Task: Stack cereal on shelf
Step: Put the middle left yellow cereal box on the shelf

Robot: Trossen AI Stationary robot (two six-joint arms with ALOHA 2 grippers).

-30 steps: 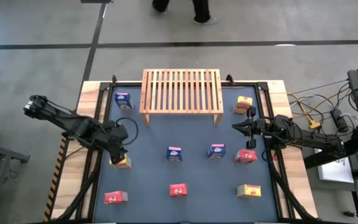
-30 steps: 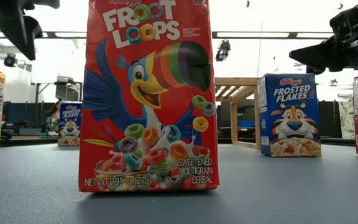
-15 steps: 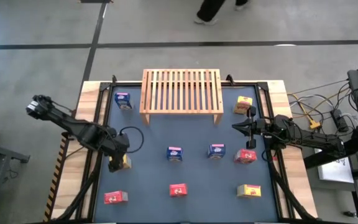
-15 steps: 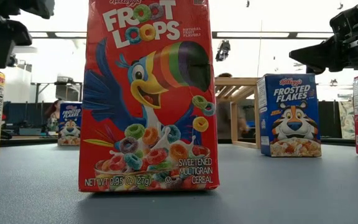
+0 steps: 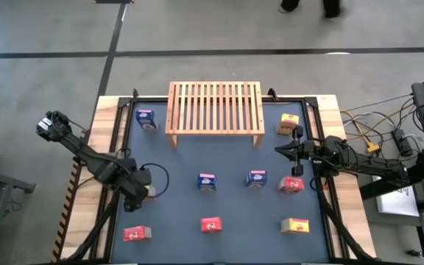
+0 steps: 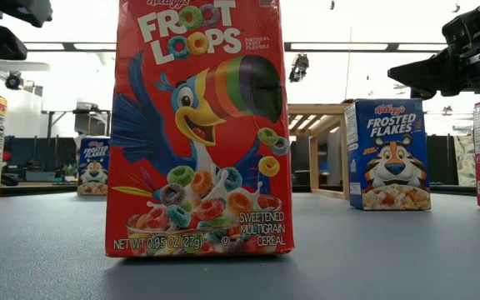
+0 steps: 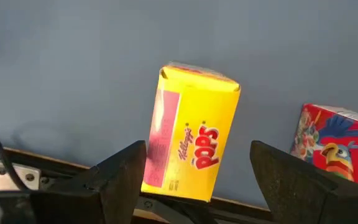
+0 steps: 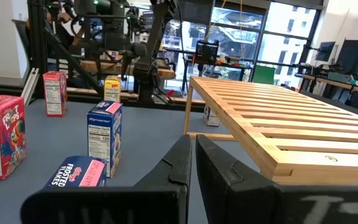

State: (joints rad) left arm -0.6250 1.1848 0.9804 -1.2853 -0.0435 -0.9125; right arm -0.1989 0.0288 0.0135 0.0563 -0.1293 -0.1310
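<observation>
Several small cereal boxes stand upright on the blue table top, spread out in front of the wooden slatted shelf, whose legs rest at the far edge. My left gripper points down, open, over a yellow Pops box near the table's left edge. Its two fingers stand on either side of the box's top, and I see no touch. Most of this box is hidden under the gripper in the high view. My right gripper waits shut at the right side, level and clear of the table.
Other boxes: blue left of the shelf, yellow right of it, two blue and a red mid-table. Two red and a yellow stand along the near edge. A person walks beyond the table.
My left gripper has moved toward the table's near edge and come down over the yellow Pops box, turning a little as it went. It stays open. No box has moved.
</observation>
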